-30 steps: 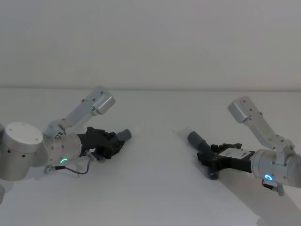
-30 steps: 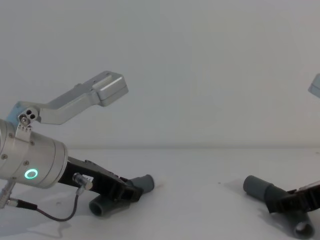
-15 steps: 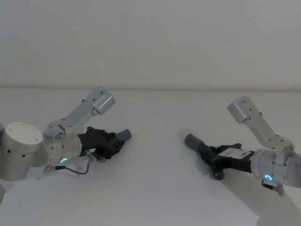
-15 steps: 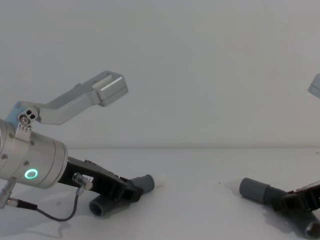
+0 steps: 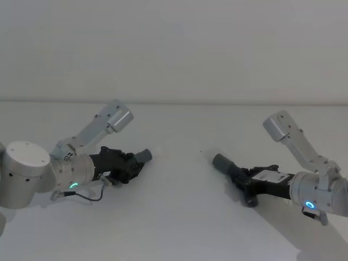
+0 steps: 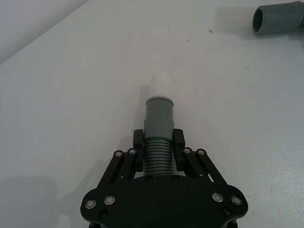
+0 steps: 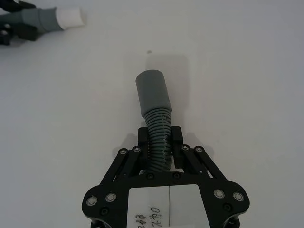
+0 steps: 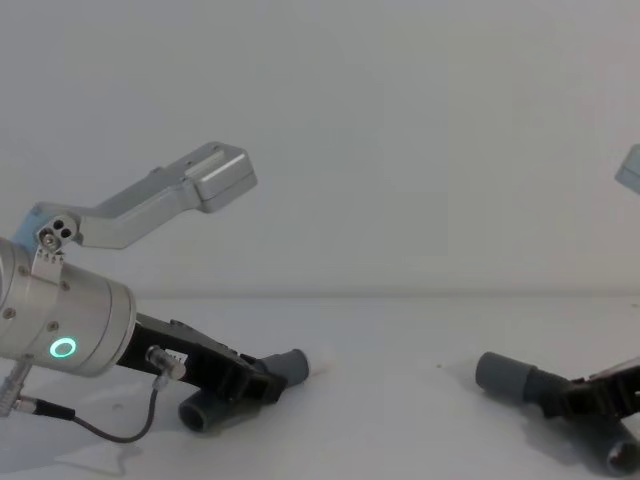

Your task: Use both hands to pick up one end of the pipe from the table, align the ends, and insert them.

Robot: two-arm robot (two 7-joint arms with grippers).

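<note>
We see two grey corrugated pipe pieces well apart, low at the white table (image 5: 174, 217). The left piece (image 6: 159, 118), a narrow cuff with a white tip (image 6: 161, 85), is clamped at its ribs by the left gripper (image 6: 158, 141) fingers. The right piece (image 7: 158, 126), with its wider sleeve (image 7: 153, 92), sits gripped between the right gripper (image 7: 159, 140) fingers. Both cuffs point inward toward the table's middle.

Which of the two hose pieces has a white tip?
The piece in the left hand: its narrow cuff ends in a white tip; the piece in the right hand has a wider, all-grey sleeve.
</note>
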